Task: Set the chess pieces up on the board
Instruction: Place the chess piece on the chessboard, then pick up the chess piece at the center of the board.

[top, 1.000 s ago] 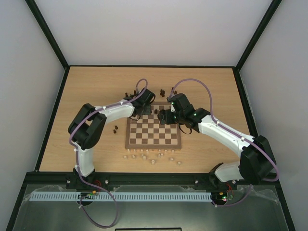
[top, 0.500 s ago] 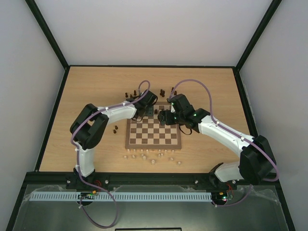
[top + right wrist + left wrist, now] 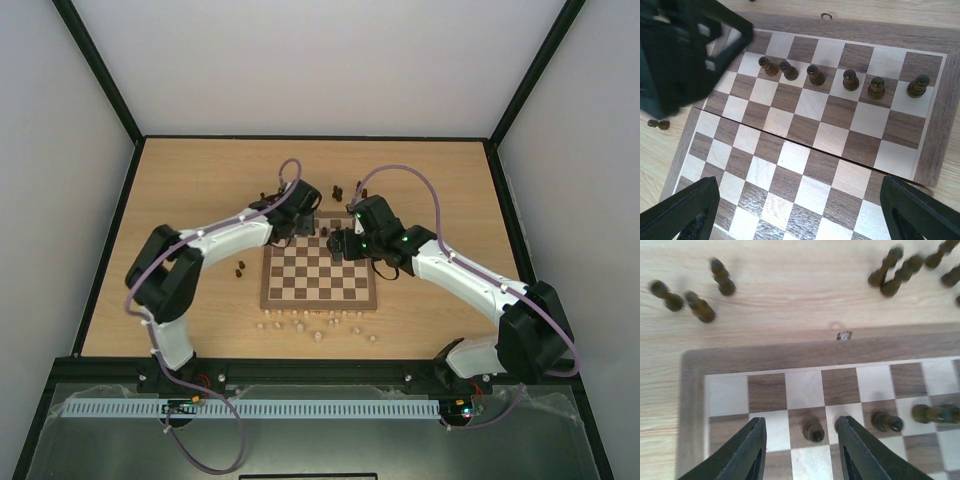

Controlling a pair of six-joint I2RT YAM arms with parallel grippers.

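- Left hand: its fingers stand apart and grip nothing. They straddle a dark pawn that stands upright on the board, in the second row from the far edge.
- Risk one: the gap on either side of this pawn is small. We judge that any sideways drift as the hand lifts could tip the pawn or push it off its square.
- Risk two: the finger on the right of the left wrist view lies just beside a neighbouring pawn. A wider spread could knock that one.
- Right hand: wide open and empty, it hovers over the middle of the board, near the row of six pawns.
- Risk three: both arms crowd the same far edge, so we expect they could collide.
- Loose dark pieces lie on the counter beyond the board. Pieces placed in the far row behind the pawns must pass close to them.
- Pale pieces lie well apart, off the near edge.
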